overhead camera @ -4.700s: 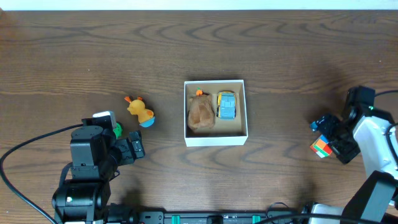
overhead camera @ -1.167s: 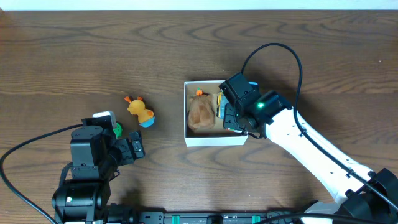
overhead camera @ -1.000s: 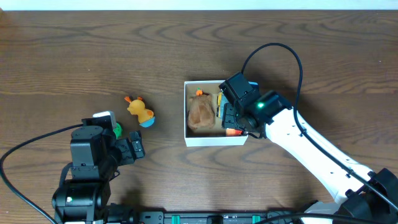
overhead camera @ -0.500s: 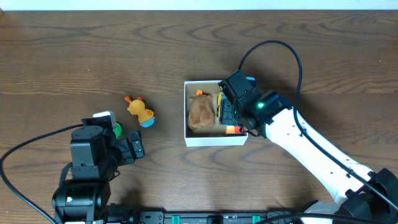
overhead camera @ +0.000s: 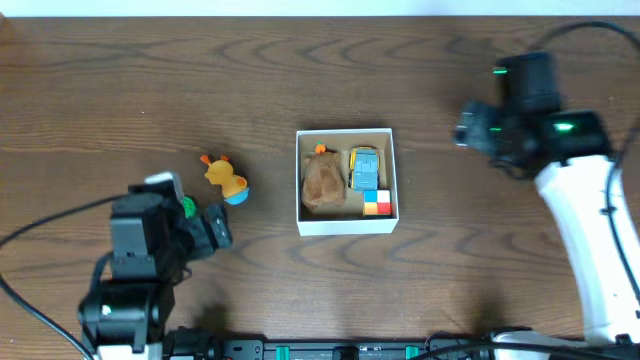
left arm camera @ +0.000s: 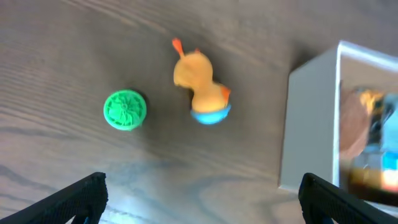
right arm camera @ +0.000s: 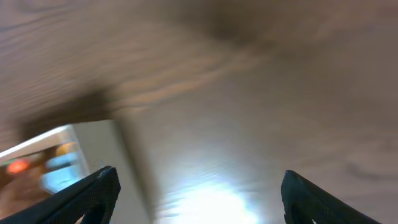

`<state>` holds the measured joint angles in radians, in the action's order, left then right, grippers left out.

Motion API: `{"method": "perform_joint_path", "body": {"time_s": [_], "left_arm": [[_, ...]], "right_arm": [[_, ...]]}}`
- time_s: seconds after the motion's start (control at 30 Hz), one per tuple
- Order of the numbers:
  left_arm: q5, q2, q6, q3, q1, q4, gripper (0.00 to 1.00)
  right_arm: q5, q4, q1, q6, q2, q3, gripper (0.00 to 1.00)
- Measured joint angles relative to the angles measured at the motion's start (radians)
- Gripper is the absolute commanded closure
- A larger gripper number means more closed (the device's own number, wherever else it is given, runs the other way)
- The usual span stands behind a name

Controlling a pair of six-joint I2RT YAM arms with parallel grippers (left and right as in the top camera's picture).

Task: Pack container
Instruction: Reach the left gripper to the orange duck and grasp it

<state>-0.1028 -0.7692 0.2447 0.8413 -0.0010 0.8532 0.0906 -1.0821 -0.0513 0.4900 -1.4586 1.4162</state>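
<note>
The container [overhead camera: 299, 180], a small white-walled box with a brown inside, sits mid-table. It holds a brown plush toy [overhead camera: 323, 183], a blue and yellow toy car [overhead camera: 365, 167] and a multicoloured cube [overhead camera: 377, 203]. An orange duck toy [overhead camera: 225, 179] and a green round toy [overhead camera: 188, 207] lie left of it; both show in the left wrist view, duck [left arm camera: 200, 89], green toy [left arm camera: 125, 110], container wall [left arm camera: 311, 124]. My left gripper [left arm camera: 199, 199] is open and empty, near these two toys. My right gripper [right arm camera: 199, 196] is open and empty, off to the right of the container [right arm camera: 93, 155].
The right arm [overhead camera: 560, 170] stretches along the table's right side. The left arm's body [overhead camera: 140, 250] sits at the front left. The wooden table's far edge [overhead camera: 320, 14] runs along the top.
My right gripper let go of the multicoloured cube in the container's front right corner, then pulled away up and to the right. The left arm shifted slightly.
</note>
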Motion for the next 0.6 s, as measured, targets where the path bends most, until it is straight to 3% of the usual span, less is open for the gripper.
{"method": "perform_joint_path", "body": {"time_s": [0.17,0.3,0.6], "left_arm": [[0.005,-0.284,0.121,0.269,0.0,0.03,0.02],[-0.007,-0.523,0.169,0.396,0.0,0.019,0.02],[-0.112,-0.93,0.202,0.41,0.0,-0.004,0.02]], "right_arm": [[-0.037,-0.053,0.161,-0.082,-0.005,-0.019,0.14],[-0.051,-0.06,0.188,-0.114,-0.006,-0.031,0.14],[-0.066,-0.061,0.188,-0.162,-0.006,-0.061,0.14]]}}
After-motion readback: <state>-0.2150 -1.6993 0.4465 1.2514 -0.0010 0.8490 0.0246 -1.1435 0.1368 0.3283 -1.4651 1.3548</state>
